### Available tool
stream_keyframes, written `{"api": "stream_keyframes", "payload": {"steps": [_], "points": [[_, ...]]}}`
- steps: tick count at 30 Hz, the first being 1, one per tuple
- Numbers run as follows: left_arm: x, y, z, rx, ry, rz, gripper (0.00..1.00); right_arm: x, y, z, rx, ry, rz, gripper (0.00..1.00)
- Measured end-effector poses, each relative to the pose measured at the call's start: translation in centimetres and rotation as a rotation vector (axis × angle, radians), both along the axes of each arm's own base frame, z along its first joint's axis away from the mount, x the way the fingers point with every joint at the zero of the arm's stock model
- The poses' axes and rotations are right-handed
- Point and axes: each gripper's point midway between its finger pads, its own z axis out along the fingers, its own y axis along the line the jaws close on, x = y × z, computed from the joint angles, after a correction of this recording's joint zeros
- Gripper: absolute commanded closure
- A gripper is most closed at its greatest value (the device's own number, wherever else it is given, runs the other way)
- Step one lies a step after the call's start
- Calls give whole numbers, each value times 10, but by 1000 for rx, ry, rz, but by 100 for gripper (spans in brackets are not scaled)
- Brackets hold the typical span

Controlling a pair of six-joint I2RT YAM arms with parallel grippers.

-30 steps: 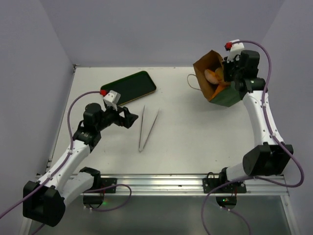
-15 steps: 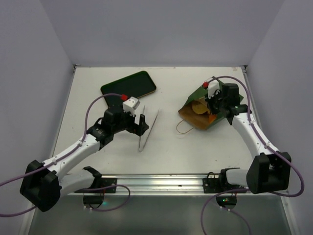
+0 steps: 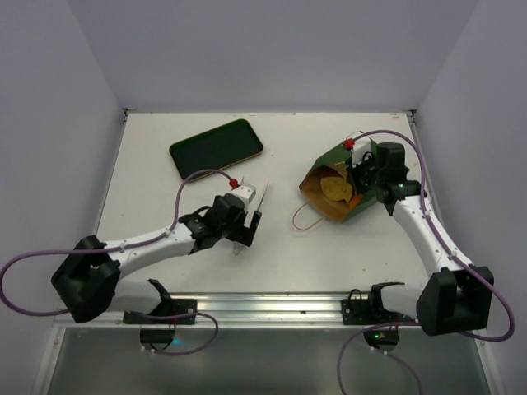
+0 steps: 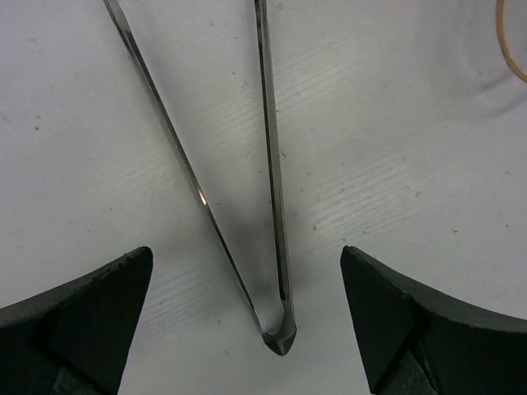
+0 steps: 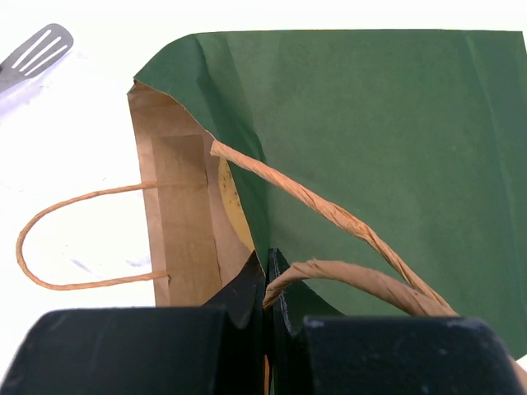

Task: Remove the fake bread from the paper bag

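Left gripper (image 4: 247, 284) has slid in over the tongs (image 4: 272, 189), jaws spread wide, holding nothing | right gripper (image 5: 268, 284) pinched tight on the paper bag (image 5: 370, 140) rim, bag tipped over, right of centre | fake bread (image 3: 333, 188) visible inside, none out yet

This was a robotics lab test cell, not a lived-in room: a bare white counter (image 3: 329, 255) was boxed in by plain lavender-grey walls (image 3: 247, 49). Two white-and-black robot arms, left (image 3: 152, 241) and right (image 3: 420, 226), were bolted to an aluminium rail (image 3: 263, 306) at its near edge and trailed purple cables (image 3: 25, 265). Only a few staged props lay there: a paper bag (image 5: 370, 123), metal tongs (image 4: 269, 164) and a dark green tray (image 3: 216, 148).
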Motion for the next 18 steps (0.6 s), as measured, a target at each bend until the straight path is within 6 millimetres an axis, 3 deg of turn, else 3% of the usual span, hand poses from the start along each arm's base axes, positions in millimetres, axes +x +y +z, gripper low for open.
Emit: {"api": "stream_keyframes", "payload": {"steps": [9, 18], "points": [[15, -3, -41, 161, 34, 58, 2, -2, 4, -1, 25, 10, 1, 100], [35, -15, -51, 166, 6, 87, 13, -3, 5, -2, 32, 15, 7, 100]]}}
